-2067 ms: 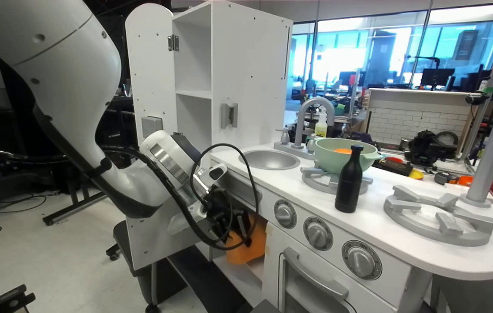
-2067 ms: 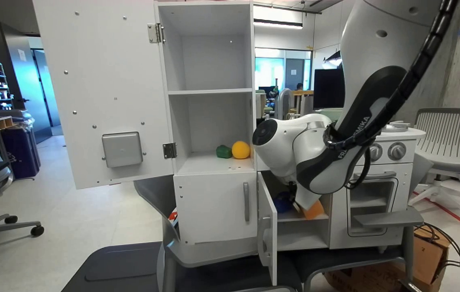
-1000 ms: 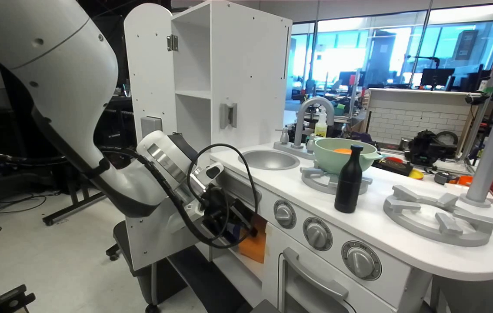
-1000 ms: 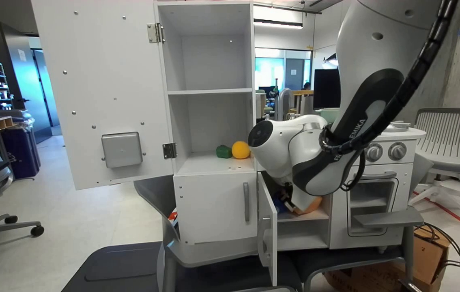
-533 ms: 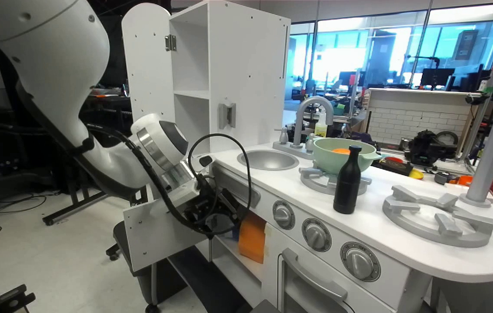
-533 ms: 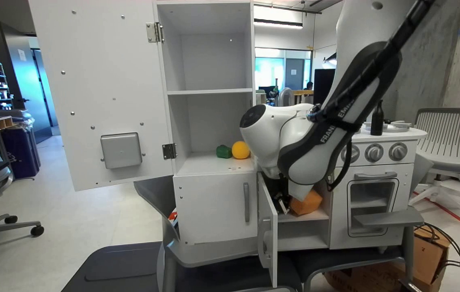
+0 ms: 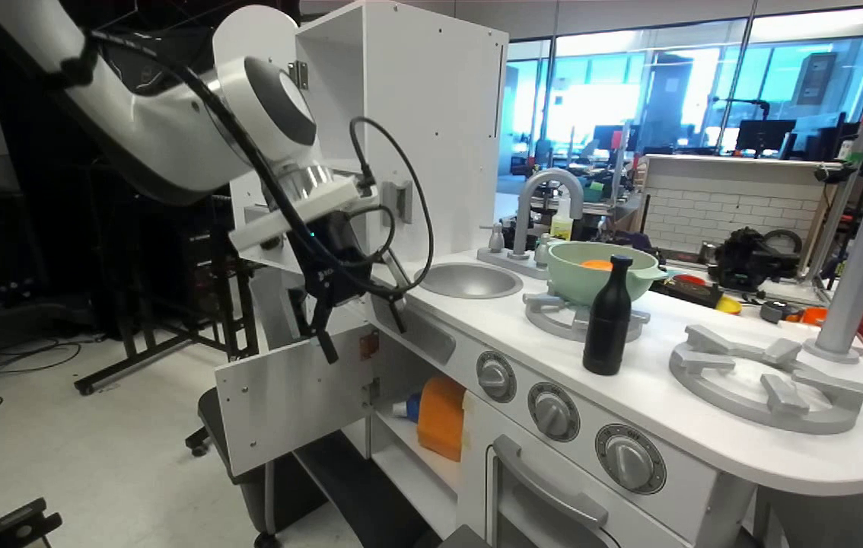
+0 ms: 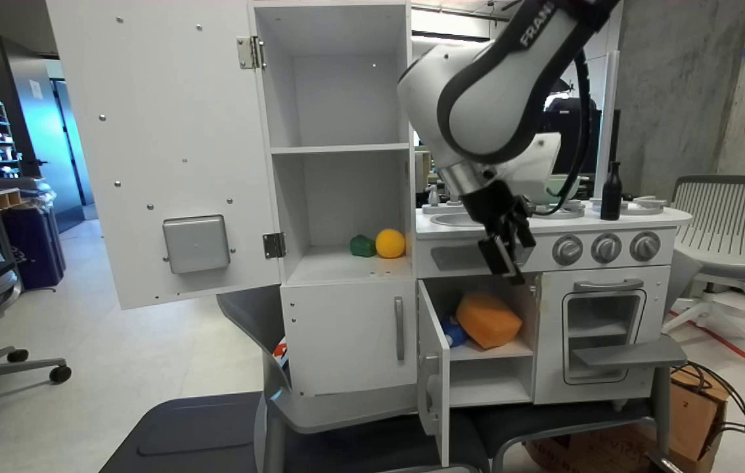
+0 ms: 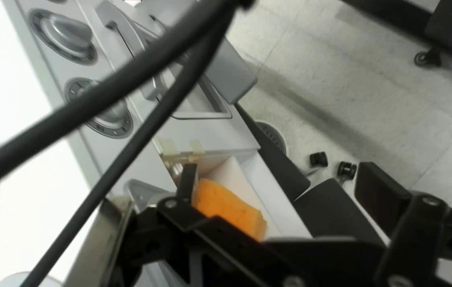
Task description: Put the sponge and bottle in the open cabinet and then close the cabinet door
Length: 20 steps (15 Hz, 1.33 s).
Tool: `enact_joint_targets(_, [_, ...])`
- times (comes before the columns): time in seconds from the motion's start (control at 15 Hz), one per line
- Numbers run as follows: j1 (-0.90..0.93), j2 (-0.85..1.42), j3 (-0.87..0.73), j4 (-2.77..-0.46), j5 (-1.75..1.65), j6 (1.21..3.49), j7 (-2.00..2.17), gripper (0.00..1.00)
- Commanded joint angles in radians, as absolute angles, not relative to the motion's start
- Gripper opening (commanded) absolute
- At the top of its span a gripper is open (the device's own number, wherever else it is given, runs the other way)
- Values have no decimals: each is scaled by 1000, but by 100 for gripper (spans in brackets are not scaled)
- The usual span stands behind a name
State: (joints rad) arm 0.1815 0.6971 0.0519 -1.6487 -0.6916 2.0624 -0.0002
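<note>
1. The gripper [image 9: 280, 175] hangs outside the cabinet [image 8: 491, 382], in front of the countertop [image 7: 656, 388] by the sink [image 7: 473, 280]. Its jaws stand wide apart, with nothing held and free room between them.
2. The cabinet door [image 7: 294, 403] is swung outward, so the compartment's front lies open. In an exterior view a fingertip [image 7: 329, 347] overlaps the door's top edge; contact cannot be judged.
3. The orange sponge [image 8: 489, 320] sits inside on the shelf [image 8: 512, 352], tilted, close to its front edge.
4. A blue object [image 8: 453, 333] lies just beside it, toward the door's hinges.
5. The black bottle [image 7: 608, 316] stands upright on the countertop, near the front edge, partly covering the green bowl [image 7: 572, 278] in an exterior view.
</note>
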Motion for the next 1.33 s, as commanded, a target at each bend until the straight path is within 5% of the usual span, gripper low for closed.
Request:
enact_joint_targets(0.0, [132,507,80,-1737,-586,1876,-265,100])
enact_joint_targets(0.33, [81,348,44,-1703,-552,1694,-339,100])
enact_joint_targets(0.73, [-40,213,-9,-1841,-388,1877,-234,100])
enact_joint_targets(1.27, [-72,133,-97,-2245,-414,2472,106,100])
